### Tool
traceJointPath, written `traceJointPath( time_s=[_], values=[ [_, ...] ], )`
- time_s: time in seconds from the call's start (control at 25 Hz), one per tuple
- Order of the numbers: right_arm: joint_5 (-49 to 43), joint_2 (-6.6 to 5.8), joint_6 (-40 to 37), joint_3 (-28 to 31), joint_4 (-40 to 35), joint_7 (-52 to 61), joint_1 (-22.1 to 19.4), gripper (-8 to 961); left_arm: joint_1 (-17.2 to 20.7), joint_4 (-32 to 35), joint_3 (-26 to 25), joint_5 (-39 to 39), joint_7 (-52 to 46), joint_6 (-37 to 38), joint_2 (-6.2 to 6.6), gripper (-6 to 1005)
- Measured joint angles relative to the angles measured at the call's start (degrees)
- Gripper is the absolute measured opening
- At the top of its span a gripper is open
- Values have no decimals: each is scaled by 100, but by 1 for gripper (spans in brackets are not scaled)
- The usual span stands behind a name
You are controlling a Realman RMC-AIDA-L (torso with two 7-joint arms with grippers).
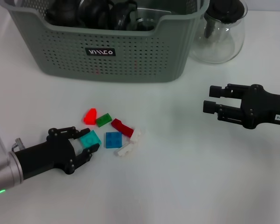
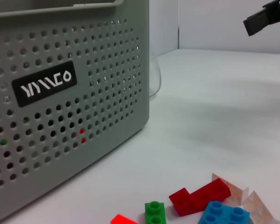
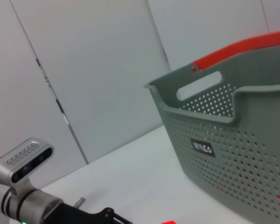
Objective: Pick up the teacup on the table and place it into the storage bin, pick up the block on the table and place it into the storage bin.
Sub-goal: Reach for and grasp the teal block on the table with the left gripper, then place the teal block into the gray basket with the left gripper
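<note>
The grey-green storage bin (image 1: 112,51) stands at the back of the table and fills much of the left wrist view (image 2: 84,130). Dark teacups (image 1: 91,11) lie inside it. Several blocks lie in front of the bin: red (image 1: 90,115), green (image 1: 103,120), dark red (image 1: 122,127), blue (image 1: 113,139) and teal (image 1: 90,138). My left gripper (image 1: 85,140) rests low on the table, open, with the teal block between its fingers. At the right, clear of the blocks, my right gripper (image 1: 210,98) hovers open with nothing in it.
A clear glass teapot (image 1: 219,35) with a dark lid stands right of the bin. Two pale translucent blocks (image 1: 136,135) lie at the right end of the cluster. In the right wrist view the bin (image 3: 224,140) has a handle slot and an orange far rim.
</note>
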Motion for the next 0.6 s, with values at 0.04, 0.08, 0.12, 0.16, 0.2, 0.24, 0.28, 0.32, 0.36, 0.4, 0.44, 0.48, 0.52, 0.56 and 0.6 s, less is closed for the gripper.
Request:
traceJointPath(
  time_s=[0.04, 0.08, 0.12, 0.16, 0.2, 0.24, 0.28, 0.32, 0.36, 0.4, 0.44, 0.48, 0.52, 0.56, 0.6],
  values=[
    [0, 0, 0, 0, 0, 0, 0, 583, 2, 6, 0, 0, -10, 12, 0, 462],
    [0, 0, 0, 0, 0, 0, 0, 583, 6, 21, -20, 0, -24, 67, 0, 447],
    [0, 0, -1, 0, 0, 0, 0, 583, 14, 52, -67, -2, -52, 168, 0, 433],
    [0, 0, -4, 0, 0, 2, 0, 583, 25, 101, -139, -3, -117, 309, 1, 419],
    [0, 0, -4, 0, 0, 2, 0, 583, 38, 174, -228, -3, -211, 501, 7, 405],
    [0, 0, -7, 0, 0, 4, 0, 583, 49, 310, -367, -3, -368, 766, 25, 405],
    [0, -2, -9, 0, 0, 5, 0, 583, 52, 459, -504, -3, -584, 1149, 43, 405],
    [0, -4, -10, 0, 0, 6, 0, 583, 44, 549, -607, -3, -713, 1406, 62, 405],
    [0, -7, -9, 0, 0, 6, 0, 583, 5, 637, -745, -16, -874, 1746, 95, 405],
    [0, -9, -7, 0, -1, 7, 0, 583, -43, 682, -901, -27, -1046, 2107, 137, 405],
    [0, -9, -4, 0, 0, 7, 2, 584, -124, 698, -1054, -49, -1192, 2399, 186, 406],
    [0, -9, -4, 0, 0, 8, 3, 584, -240, 681, -1260, -121, -1418, 2748, 247, 406],
    [0, -9, -3, 0, -1, 8, 6, 584, -290, 675, -1331, -166, -1517, 2880, 266, 406],
    [0, -9, -3, 0, -1, 8, 7, 584, -421, 660, -1486, -321, -1769, 3126, 292, 406],
    [0, -8, -2, 0, 0, 8, 8, 584, -530, 657, -1579, -495, -2016, 3255, 305, 406]
  ],
)
